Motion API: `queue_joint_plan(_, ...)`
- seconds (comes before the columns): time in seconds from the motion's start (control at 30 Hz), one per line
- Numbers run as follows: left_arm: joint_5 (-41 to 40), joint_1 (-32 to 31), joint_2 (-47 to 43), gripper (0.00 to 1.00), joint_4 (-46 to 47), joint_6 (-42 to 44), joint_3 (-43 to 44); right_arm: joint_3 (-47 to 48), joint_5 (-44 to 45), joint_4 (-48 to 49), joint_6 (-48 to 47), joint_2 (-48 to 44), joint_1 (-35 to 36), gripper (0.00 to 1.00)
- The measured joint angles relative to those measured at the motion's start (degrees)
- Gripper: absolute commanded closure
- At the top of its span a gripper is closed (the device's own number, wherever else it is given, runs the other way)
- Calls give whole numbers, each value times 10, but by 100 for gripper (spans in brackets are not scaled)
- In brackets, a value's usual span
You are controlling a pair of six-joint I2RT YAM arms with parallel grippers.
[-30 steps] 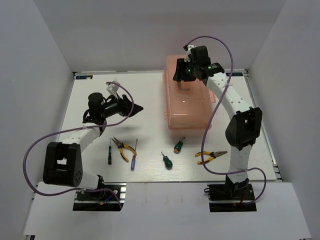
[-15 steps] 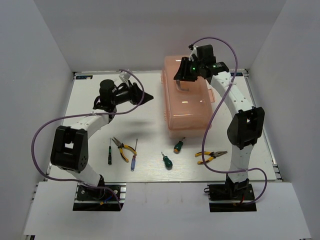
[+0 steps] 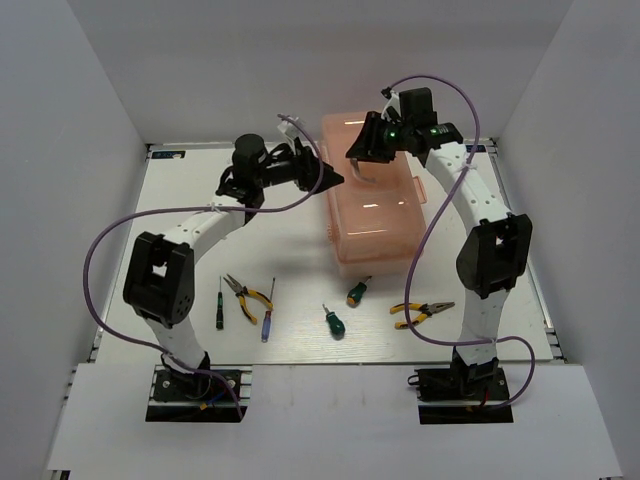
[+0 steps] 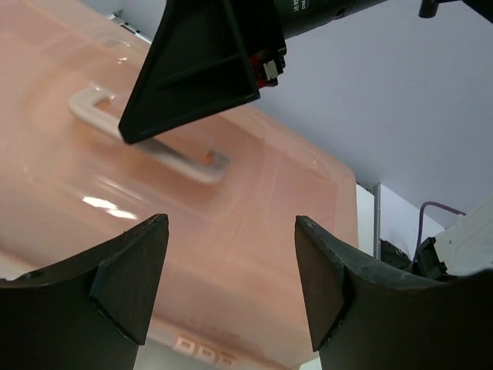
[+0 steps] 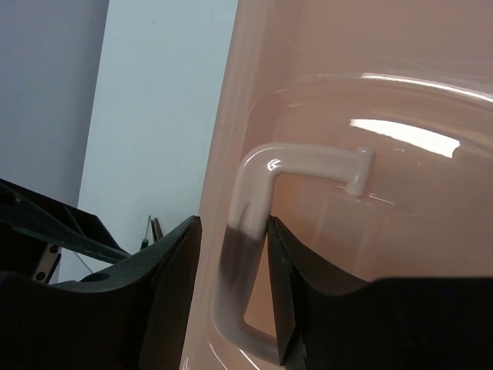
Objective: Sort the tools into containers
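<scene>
The salmon-pink toolbox (image 3: 375, 215) stands closed at the back right, so its containers are hidden. My right gripper (image 3: 360, 162) is above its lid and shut on the pale lid handle (image 5: 308, 158), which runs between the jaws (image 5: 231, 227). My left gripper (image 3: 337, 180) hovers open at the box's left edge, and only the lid (image 4: 254, 254) shows between its fingers (image 4: 231, 227). The tools lie on the table: a black screwdriver (image 3: 220, 302), pliers (image 3: 247, 297), a blue-handled screwdriver (image 3: 267, 318), two green-handled screwdrivers (image 3: 334, 322) (image 3: 357, 290) and a second pair of pliers (image 3: 422, 313).
White walls close in the table (image 3: 190, 200) on three sides. The tools lie in a row near the front edge, in front of the toolbox. Purple cables loop from both arms.
My left arm has swung right and away from me, from mid-table to the toolbox's left edge. The right gripper has narrowed round the handle, and the toolbox has shifted slightly left.
</scene>
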Motion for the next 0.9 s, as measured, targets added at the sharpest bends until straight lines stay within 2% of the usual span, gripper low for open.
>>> queue_joint_plan(0.27, -45, -45, 51, 22, -79, 24, 72, 0, -17, 5, 15, 0, -8, 54)
queue_joint_plan(0.63, -184, -98, 115, 22, -214, 37, 202, -10, -31, 14, 28, -3, -13, 53)
queue_joint_plan(0.77, -251, -112, 138, 29, -273, 32, 257, -14, -33, 22, 29, -9, -15, 46)
queue_joint_plan(0.9, -310, -125, 142, 40, -312, 26, 276, -5, 0, 4, 2, -19, -16, 44)
